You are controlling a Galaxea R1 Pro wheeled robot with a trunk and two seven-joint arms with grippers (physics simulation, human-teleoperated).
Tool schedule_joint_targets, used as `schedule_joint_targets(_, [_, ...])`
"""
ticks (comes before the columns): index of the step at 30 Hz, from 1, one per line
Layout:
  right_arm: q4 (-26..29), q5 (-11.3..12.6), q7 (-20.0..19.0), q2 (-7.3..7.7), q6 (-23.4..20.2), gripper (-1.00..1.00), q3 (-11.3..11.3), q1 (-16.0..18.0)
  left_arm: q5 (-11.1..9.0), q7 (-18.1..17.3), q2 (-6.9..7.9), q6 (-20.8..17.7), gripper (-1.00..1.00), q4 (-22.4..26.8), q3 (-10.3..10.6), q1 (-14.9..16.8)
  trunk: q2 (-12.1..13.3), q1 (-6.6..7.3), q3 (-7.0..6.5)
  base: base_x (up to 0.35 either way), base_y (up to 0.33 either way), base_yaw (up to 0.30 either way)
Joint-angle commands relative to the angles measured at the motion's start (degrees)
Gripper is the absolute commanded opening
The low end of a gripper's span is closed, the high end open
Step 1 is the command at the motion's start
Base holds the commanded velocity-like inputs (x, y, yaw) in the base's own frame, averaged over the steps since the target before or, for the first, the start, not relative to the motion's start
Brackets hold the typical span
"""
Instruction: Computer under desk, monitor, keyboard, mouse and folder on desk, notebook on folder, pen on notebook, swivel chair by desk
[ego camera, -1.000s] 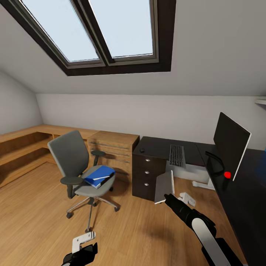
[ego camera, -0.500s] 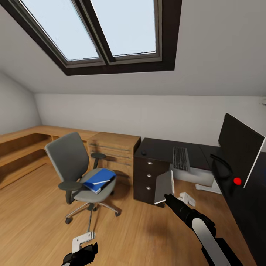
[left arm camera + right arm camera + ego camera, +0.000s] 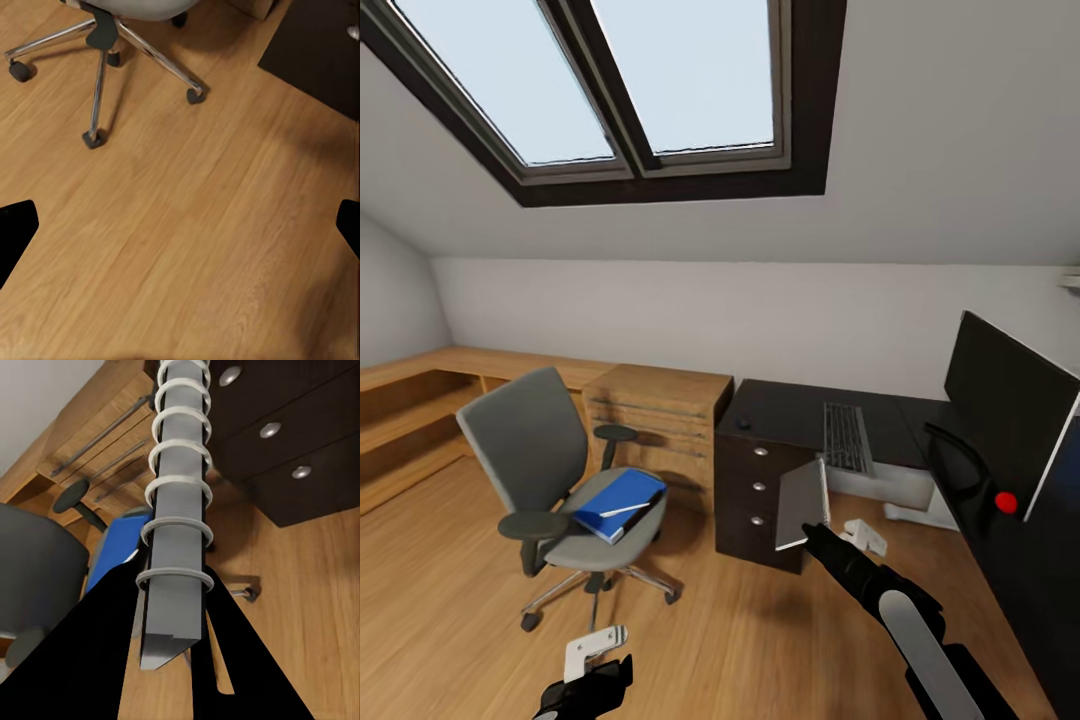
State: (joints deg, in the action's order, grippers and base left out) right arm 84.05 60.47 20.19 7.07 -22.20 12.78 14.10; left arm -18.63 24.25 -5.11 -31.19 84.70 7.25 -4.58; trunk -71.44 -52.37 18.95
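left gripper spread open, empty, low over floor | right gripper clamped on notebook, held upright by its spiral edge for carrying, since folder must reach table first | folder with pen on swivel chair | table carries keyboard, monitor | versus 1.0 s ago: whole view shifted, camera moved; notebook grip unchanged

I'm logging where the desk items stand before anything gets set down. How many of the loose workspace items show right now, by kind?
Monitor: 1
Keyboard: 1
Mouse: 1
Folder, on the swivel chair: 1
Pen, on the folder: 1
Notebook, in the right gripper: 1
Total: 6
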Motion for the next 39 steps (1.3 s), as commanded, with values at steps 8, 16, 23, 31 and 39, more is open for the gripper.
schedule_joint_targets(8, [0.0,0.4,0.3,-0.02,0.0,-1.0,0.2,0.1,-0.6,0.5,0.03,-0.1,1.0,0.1,0.3,0.0,3.2,1.76,-1.49,0.034,0.0,-0.059])
schedule_joint_targets(16, [0.0,-0.4,0.1,-0.01,0.0,-1.0,1.9,0.1,-0.6,0.5,0.06,-0.1,1.0,0.1,0.3,0.0,6.4,3.52,-2.93,0.293,0.0,-0.002])
schedule_joint_targets(23, [0.1,-0.9,0.1,-0.03,0.0,-1.0,1.9,0.1,-0.6,0.5,0.07,-0.1,1.0,0.1,0.3,0.0,9.2,5.05,-4.18,0.333,0.0,0.0])
schedule_joint_targets(31, [0.1,-0.9,-0.1,-0.06,0.0,-1.0,1.9,0.1,-0.6,0.5,0.02,-0.1,1.0,0.1,0.3,0.0,12.4,6.81,-5.62,0.333,0.0,0.0])
schedule_joint_targets(39, [0.0,-0.9,-0.1,-0.04,0.0,-1.0,1.6,0.1,-0.6,0.5,0.03,-0.1,1.0,0.0,0.3,0.0,12.4,6.81,-5.62,0.204,0.0,0.0])
